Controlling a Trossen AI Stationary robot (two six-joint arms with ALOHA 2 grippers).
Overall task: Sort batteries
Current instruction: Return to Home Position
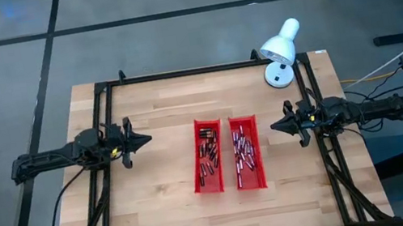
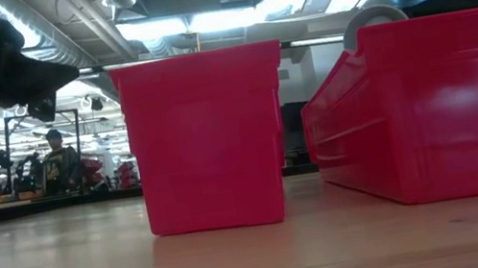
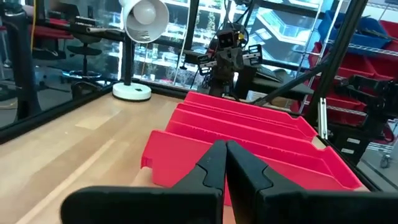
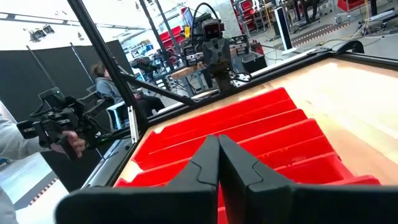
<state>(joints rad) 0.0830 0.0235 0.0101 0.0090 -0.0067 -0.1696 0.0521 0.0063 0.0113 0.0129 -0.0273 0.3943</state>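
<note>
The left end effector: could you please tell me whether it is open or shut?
Shut. In the left wrist view the left end effector has its two dark fingers pressed together with nothing between them.

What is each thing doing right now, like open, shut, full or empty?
Left claw: shut, empty, beside the bins.
Right claw: shut, empty, beside the bins.
Left red bin: holds dark batteries.
Right red bin: holds silver batteries.
Lamp: upright; lit or not, unclear.
</note>
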